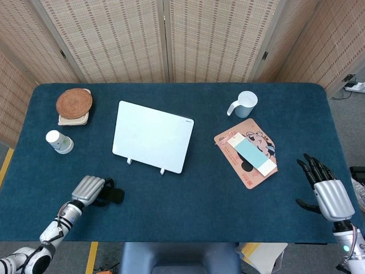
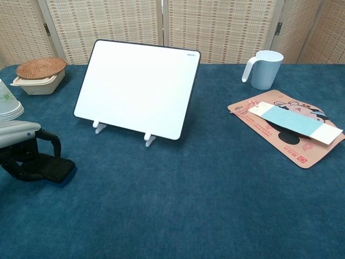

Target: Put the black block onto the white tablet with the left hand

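Right now the left hand [image 2: 24, 151] has its fingers curled over the black block [image 2: 51, 169] at the table's near-left edge, w/ the grip apparently closing; its long axis runs left-right. Tablet [image 1: 152, 136] stands propped up beyond it and to the right, well apart. Right hand [image 1: 326, 193] is far off, fingers spread, holding nothing.

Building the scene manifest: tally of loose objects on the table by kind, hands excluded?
Tablet on stand: 1, the white tablet
Block: 1, the black block
Cups: 2, paper cup, blue mug
Lidded box: 1, woven lid
Flat items: 2, pink card, blue booklet
Total: 7
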`<state>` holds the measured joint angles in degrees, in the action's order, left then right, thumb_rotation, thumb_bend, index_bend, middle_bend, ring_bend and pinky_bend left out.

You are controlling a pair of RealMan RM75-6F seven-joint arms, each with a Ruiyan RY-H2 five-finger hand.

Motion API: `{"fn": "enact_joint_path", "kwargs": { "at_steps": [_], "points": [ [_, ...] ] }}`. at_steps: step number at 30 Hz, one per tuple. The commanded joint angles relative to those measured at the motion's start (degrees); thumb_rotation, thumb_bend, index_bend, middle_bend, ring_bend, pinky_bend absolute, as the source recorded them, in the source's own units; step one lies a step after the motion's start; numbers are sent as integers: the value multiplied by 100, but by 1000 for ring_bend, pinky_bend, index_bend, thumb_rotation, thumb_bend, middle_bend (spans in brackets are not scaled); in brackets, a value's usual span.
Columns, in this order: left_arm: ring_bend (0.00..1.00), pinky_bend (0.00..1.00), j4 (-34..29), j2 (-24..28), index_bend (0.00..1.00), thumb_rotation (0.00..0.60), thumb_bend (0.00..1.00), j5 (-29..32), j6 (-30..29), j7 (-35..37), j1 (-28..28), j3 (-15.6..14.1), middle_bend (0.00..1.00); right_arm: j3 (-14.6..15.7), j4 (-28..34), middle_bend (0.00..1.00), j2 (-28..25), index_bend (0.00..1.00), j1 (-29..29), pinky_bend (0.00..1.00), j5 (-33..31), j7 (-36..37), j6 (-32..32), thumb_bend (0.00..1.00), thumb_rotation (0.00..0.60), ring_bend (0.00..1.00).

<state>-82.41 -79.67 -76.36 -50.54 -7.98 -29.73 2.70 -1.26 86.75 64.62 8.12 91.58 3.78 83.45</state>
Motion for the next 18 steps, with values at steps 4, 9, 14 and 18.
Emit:
{"fn": "enact_joint_path", "kwargs": {
  "at_steps": [4,9,14,18],
  "points": [
    [1000,1000,239,-119,473,600,308,-182,-152,271,-6,-47,1000,3,12,0,3,0,3,156,3,-19,-10,157,600,0],
    [1000,1000,306,-139,514,600,329,-349,-386,416,38,-76,1000,8,17,0,7,0,2,156,13,-37,-7,157,600,0],
    [1000,1000,137,-28,524,600,335,-492,-806,225,141,-69,1000,7,14,0,12,0,-5,156,22,-39,15,157,600,0],
    [1000,1000,-33,12,522,600,336,-631,-1370,33,277,32,1000,18,21,0,18,0,6,156,32,-64,-11,157,600,0]
  ]
}}
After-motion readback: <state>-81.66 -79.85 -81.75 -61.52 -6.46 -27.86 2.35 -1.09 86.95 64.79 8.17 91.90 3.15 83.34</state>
